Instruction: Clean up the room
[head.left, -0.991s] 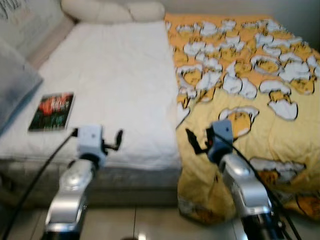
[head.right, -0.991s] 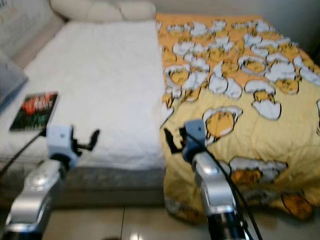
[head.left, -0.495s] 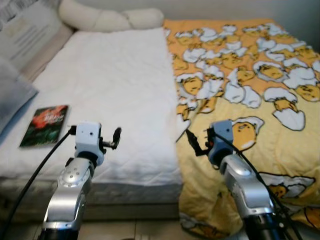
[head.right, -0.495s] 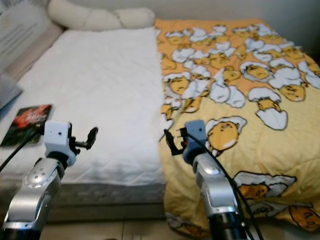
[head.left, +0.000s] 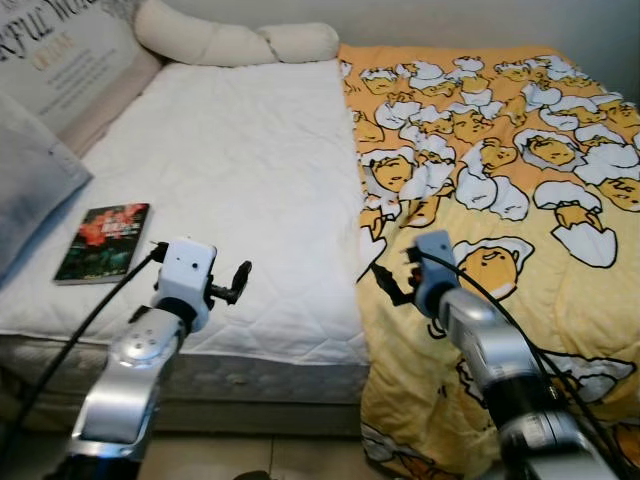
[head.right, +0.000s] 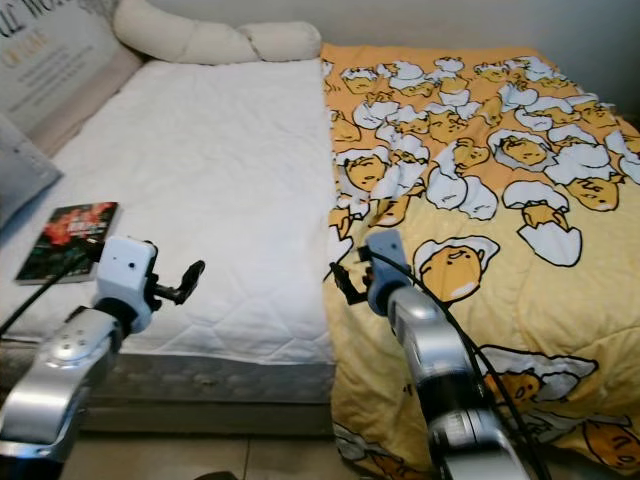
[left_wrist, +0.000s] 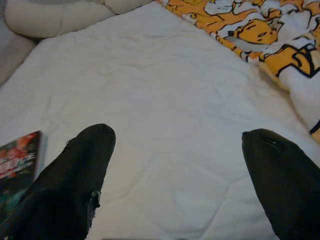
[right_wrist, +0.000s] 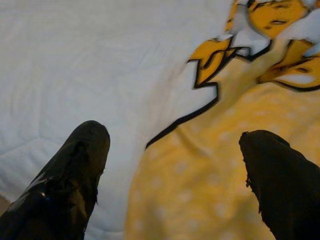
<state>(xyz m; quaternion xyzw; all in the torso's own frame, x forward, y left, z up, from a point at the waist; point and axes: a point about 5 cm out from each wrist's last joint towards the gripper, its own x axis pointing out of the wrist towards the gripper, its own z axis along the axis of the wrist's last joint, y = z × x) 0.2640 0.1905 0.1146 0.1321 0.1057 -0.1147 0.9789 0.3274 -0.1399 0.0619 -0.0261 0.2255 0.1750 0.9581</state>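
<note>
Well, yellow egg-print blanket (head.left: 500, 200), prob. rumpled.

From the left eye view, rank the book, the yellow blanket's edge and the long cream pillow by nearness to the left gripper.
Left gripper:
1. Book, on its outer side, by the mattress's near-left edge.
2. Yellow blanket, its edge across on the right.
3. Long cream pillow, at the bed's head.
</note>
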